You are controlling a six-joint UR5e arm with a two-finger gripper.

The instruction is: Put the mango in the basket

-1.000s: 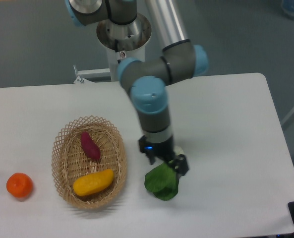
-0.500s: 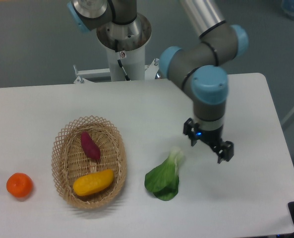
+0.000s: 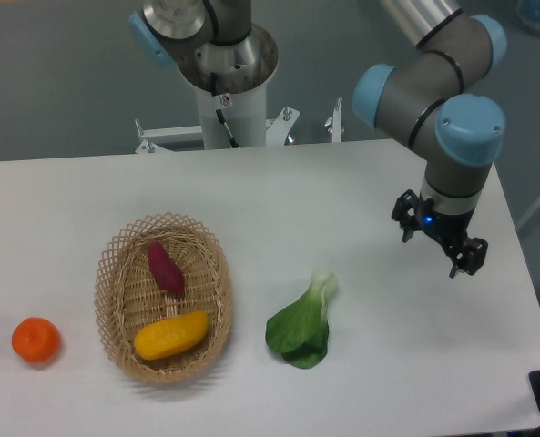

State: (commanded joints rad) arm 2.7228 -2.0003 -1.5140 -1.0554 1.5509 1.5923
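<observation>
The mango [image 3: 171, 334] lies inside the basket [image 3: 115, 264], at its near end, with a sweet potato [image 3: 166, 267] behind it. So the placing looks done. Farther right, the gripper [image 3: 438, 246] hangs empty over the table, jaws apart; nothing seems left but retreating.

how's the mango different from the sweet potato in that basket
The mango is yellow-orange, while the sweet potato is dark red-purple. The mango looks larger and thicker; the sweet potato is slimmer. The mango lies at the basket's near end, the sweet potato toward its far end. Both are elongated and rest inside the basket.
</observation>
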